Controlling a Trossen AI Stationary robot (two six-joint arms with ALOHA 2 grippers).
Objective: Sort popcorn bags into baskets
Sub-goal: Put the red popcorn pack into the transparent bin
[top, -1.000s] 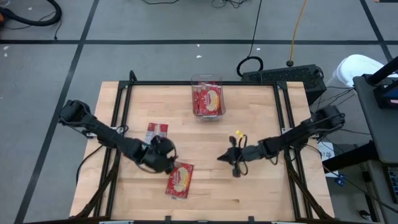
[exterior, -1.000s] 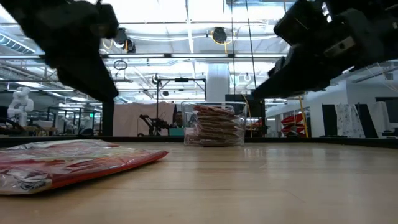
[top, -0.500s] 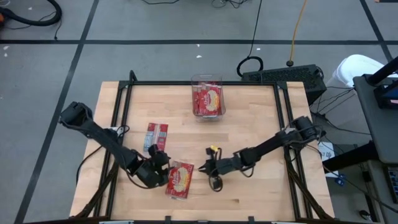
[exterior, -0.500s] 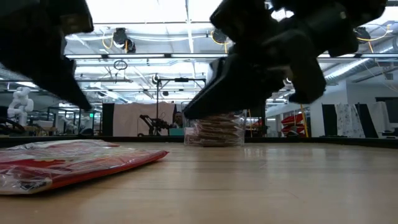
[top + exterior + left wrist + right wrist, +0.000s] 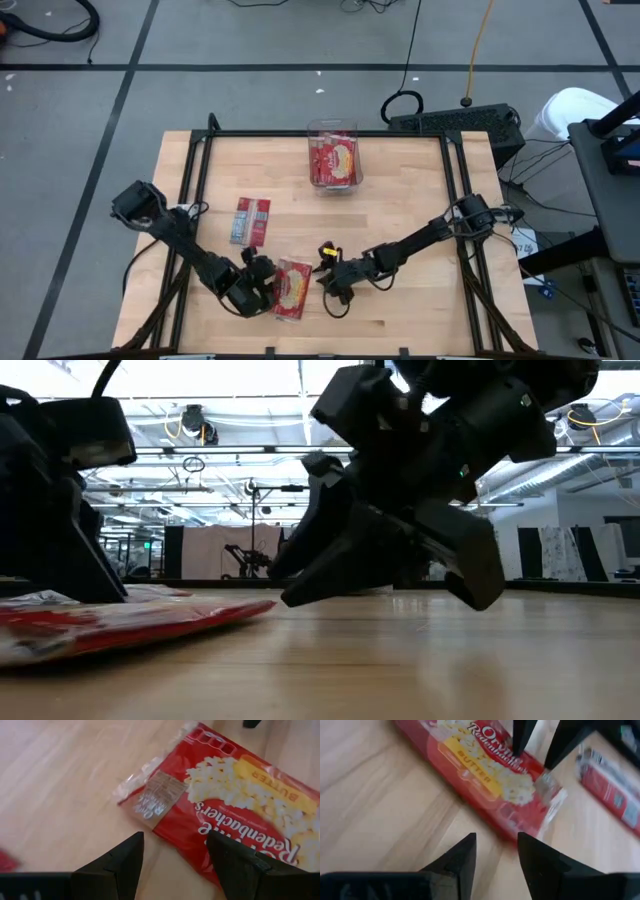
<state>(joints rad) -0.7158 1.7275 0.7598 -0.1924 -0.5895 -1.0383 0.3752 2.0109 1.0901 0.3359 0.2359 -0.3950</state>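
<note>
We've got the near bag (image 5: 291, 289) flat on the table, well short of the bin (image 5: 332, 155). Left gripper (image 5: 262, 285) & right gripper (image 5: 328, 283) flank it, both agape, empty. We'd pinch one edge only, lift w/o creasing.

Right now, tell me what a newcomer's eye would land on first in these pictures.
First, the red popcorn bag near the table's front edge, with the left gripper and right gripper closing in from either side, both with fingers apart and neither holding it. Next, the clear basket at the table's far edge, already stacked with bags. A third bag lies alone, left of centre.
</note>
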